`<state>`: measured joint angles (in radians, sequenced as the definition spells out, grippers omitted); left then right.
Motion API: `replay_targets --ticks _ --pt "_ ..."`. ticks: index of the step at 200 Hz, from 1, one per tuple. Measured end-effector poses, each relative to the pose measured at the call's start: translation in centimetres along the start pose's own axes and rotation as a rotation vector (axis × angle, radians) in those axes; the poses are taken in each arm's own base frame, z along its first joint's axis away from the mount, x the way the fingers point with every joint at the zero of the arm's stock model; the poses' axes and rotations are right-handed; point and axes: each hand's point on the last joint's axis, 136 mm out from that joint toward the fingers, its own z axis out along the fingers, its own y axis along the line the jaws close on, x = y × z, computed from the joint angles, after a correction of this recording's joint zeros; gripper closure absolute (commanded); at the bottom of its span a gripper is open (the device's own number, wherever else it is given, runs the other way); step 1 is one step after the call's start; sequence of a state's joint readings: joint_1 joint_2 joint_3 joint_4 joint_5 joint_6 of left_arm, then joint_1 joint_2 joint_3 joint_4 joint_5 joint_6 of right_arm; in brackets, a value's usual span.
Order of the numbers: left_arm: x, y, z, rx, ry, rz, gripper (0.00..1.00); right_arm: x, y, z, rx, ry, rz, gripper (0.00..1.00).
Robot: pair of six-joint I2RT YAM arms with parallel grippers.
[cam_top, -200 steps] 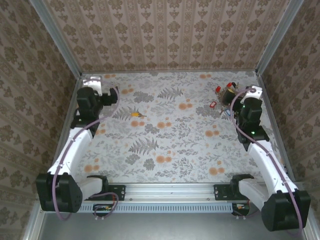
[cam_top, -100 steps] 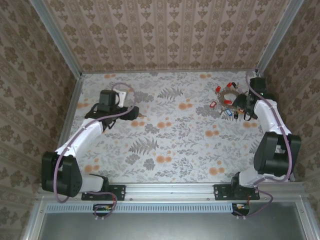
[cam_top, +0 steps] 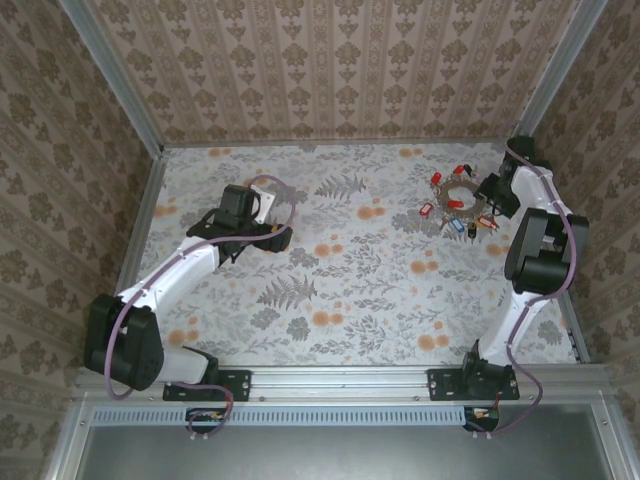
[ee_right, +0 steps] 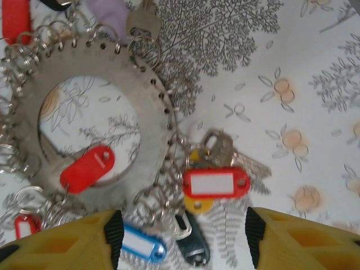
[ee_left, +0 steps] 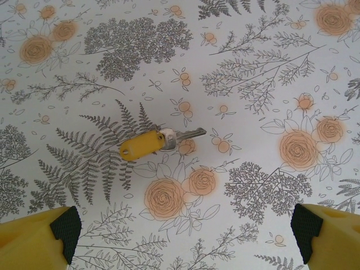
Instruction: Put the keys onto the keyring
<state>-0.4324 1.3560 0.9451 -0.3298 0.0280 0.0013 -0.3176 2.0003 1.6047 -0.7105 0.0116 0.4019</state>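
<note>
Nearest the camera above, the two arms rose from their bases at the desk [cam_top: 350,300] edge, one at each side. The left arm reached out over the left-middle of the floral surface. Its wrist view showed the left end effector [ee_left: 185,228] released, its two black-padded fingers [ee_left: 63,228] spread wide and holding nothing. One loose yellow-headed key [ee_left: 147,144] lay flat on the desk just beyond them, between their lines, with its silver blade pointing right. It touched neither pad.

Farther back, at the far right, the right arm folded over the keyring [ee_right: 154,121], a flat silver ring pierced with small holes around its rim. The ring lay on the desk with tagged keys fanned about it. The right end effector [ee_right: 183,241] hung at the ring's right edge, its jaws parted and not clamped on anything I could see.

Around the ring I counted five red tags [ee_right: 87,169], one blue tag [ee_right: 138,243], one dark tag [ee_right: 191,247], one yellow tag [ee_right: 197,205] and one lilac tag [ee_right: 109,11]. Three tags carried white label slips, all seemingly blank.
</note>
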Motion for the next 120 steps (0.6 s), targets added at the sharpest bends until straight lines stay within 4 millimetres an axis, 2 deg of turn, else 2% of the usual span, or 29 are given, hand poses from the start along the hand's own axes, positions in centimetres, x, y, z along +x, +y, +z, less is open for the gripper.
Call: replay_targets --ticks 43,65,95,120 --pt "0.0 -0.1 0.0 -0.008 0.0 0.01 0.0 -0.1 -0.3 4.1 0.009 0.062 -0.003 0.48" --pt "0.1 -0.4 0.2 -0.008 0.006 0.025 0.0 0.1 -0.3 5.6 0.013 0.084 -0.024 0.5" --pt "0.7 -2.1 0.9 0.011 0.031 0.082 0.0 -0.8 0.3 6.3 0.001 0.078 -0.061 0.52" --pt "1.1 -3.1 1.4 0.02 0.048 0.123 0.0 -1.5 0.9 6.6 -0.025 0.069 -0.087 0.58"
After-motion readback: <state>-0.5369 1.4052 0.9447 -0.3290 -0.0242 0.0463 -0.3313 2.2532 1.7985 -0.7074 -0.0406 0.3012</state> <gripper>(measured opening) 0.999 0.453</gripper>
